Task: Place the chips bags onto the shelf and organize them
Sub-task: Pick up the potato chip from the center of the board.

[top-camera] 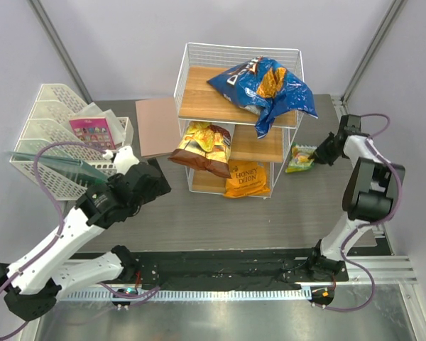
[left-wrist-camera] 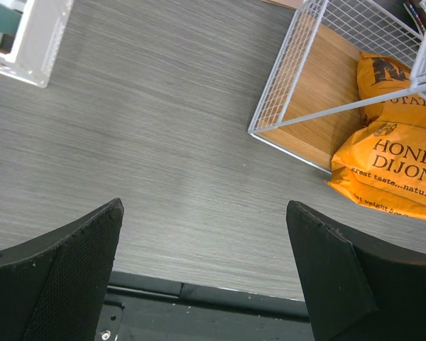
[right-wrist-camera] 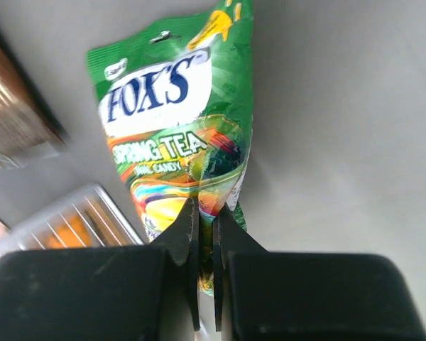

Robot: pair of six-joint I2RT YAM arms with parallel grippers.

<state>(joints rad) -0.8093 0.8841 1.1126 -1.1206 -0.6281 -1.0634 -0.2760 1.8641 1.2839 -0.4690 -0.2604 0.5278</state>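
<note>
The shelf (top-camera: 199, 99) stands mid-table. A blue Doritos bag (top-camera: 270, 85) lies on its top board. From the middle tier a dark brown bag (top-camera: 202, 149) sticks out to the left. An orange Honey Dijon bag (top-camera: 245, 179) rests at the bottom, half out of the front (left-wrist-camera: 394, 167). Right of the shelf, my right gripper (top-camera: 318, 155) is shut on the bottom edge of the small green-yellow bag (top-camera: 299, 159); the wrist view shows the jaws (right-wrist-camera: 206, 213) pinching its crumpled seam (right-wrist-camera: 174, 121). My left gripper (left-wrist-camera: 206, 213) is open over bare table, left of the shelf corner (left-wrist-camera: 305, 92).
A white mesh file tray (top-camera: 50, 142) with a pink card packet (top-camera: 92, 131) sits at the far left. A flat brown panel (top-camera: 156, 124) lies beside the shelf's left side. A black strip runs along the near table edge (top-camera: 220, 266).
</note>
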